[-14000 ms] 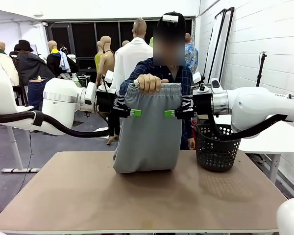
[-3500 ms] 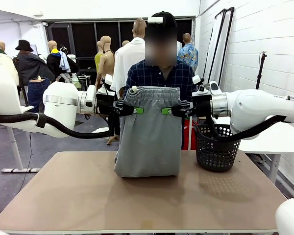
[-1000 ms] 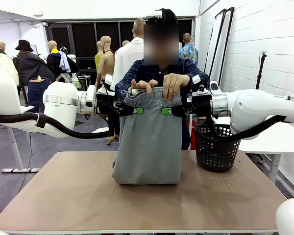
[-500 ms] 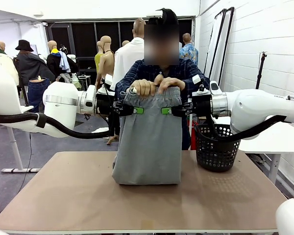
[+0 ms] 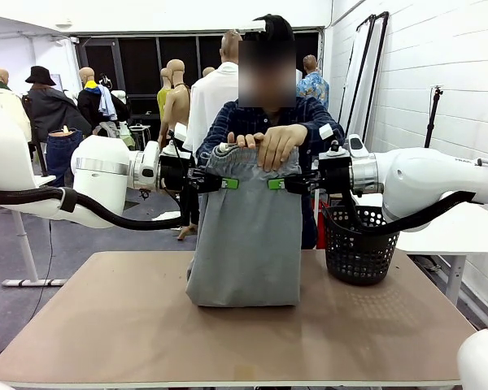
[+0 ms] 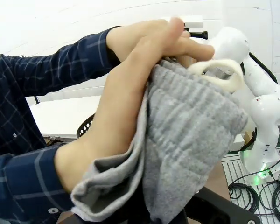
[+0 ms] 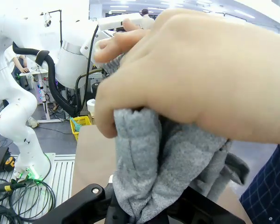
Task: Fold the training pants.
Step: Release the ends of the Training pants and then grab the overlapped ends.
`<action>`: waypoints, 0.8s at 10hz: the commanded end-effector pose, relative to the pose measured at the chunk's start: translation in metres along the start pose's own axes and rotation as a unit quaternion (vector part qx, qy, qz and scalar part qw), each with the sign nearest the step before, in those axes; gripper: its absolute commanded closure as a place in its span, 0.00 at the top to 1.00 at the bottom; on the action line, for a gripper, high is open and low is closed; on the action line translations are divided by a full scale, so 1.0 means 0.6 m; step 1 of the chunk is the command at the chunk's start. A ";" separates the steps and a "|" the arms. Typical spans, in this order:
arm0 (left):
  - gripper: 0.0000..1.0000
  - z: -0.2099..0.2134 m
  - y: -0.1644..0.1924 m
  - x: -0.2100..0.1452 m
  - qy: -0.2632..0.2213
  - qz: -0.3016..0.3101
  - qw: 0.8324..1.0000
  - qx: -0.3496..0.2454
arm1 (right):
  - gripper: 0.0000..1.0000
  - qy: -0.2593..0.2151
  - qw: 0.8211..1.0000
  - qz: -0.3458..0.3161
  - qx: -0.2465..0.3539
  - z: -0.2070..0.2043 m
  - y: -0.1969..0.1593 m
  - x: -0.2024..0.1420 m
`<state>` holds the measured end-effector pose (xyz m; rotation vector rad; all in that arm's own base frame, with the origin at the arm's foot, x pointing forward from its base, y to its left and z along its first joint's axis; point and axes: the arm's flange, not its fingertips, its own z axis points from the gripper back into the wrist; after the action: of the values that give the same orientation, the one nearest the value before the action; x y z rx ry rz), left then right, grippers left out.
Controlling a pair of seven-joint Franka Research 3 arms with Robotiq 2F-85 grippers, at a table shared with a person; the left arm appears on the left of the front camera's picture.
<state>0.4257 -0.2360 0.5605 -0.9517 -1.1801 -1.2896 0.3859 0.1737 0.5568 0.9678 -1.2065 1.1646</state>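
1. Hanging between the two end effectors, the pants (image 5: 244,236) drop as a flat grey panel from the waistband to the counter (image 5: 106,325) below, where the lower end rests in a soft fold.
2. The left end effector (image 5: 220,184) is clamped on one side edge just under the waistband. The right end effector (image 5: 277,184) is clamped on the opposite edge, level with it.
3. A person's hands (image 5: 275,145) grip the gathered waistband just above and between both end effectors.
4. The cloth looks like light, limp jersey. It sags and bunches, so it probably won't hold a crease unless pulled taut from both sides.
5. It seems neither slippery nor fragile, and thick enough for the pads to bite.
6. The best holds are probably the waistband corners, where the elastic makes the cloth thickest, and the leg ends far below on the counter.
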 end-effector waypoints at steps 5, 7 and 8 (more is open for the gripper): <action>0.00 0.001 -0.001 0.002 -0.005 0.001 1.000 0.000 | 0.00 0.000 1.000 0.007 0.000 -0.002 0.004 0.005; 0.00 0.001 -0.001 0.002 -0.005 0.001 1.000 0.000 | 0.00 0.000 1.000 0.007 0.000 -0.002 0.004 0.005; 0.00 0.001 -0.001 0.002 -0.005 0.001 1.000 0.000 | 0.00 0.000 1.000 0.007 0.000 -0.002 0.004 0.005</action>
<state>0.4251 -0.2364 0.5610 -0.9555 -1.1800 -1.2922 0.3857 0.1738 0.5567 0.9679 -1.2061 1.1651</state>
